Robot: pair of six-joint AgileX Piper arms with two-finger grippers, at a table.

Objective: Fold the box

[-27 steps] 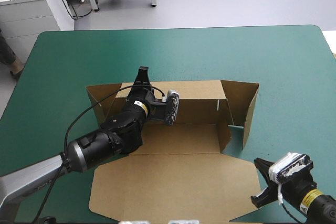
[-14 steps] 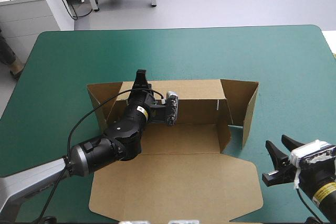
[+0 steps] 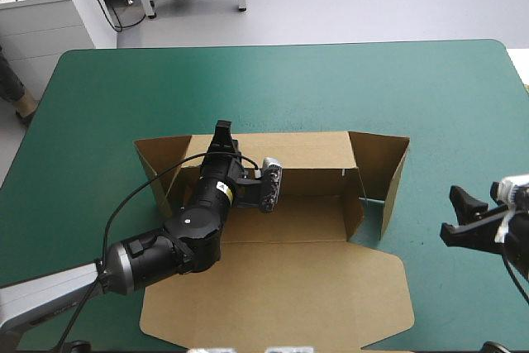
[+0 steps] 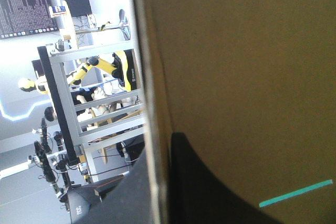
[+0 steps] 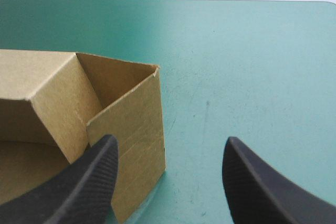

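The brown box point(image 3: 289, 212) lies mid-table as an open tray, its lid point(image 3: 273, 295) flat toward the near edge. Its back wall point(image 3: 297, 155) stands raised. The right side flap point(image 3: 384, 173) is upright and angled outward. My left gripper point(image 3: 221, 130) is shut on the back wall's top edge near its left end. In the left wrist view the board point(image 4: 252, 77) runs between the black fingers point(image 4: 210, 192). My right gripper point(image 3: 453, 214) hovers open to the right of the box, pointing at that flap. In the right wrist view it point(image 5: 170, 142) frames the flap's corner point(image 5: 131, 124).
The table's right edge point(image 3: 522, 121) lies close behind my right gripper. A white cabinet point(image 3: 50, 14) stands off the table's far left corner. Teal-green cover point(image 3: 331, 80) stretches from the box's back wall to the far edge.
My right gripper has opened and moved from the lid's near right corner out to the right and farther up the table. My left arm has shifted slightly, still holding the back wall.
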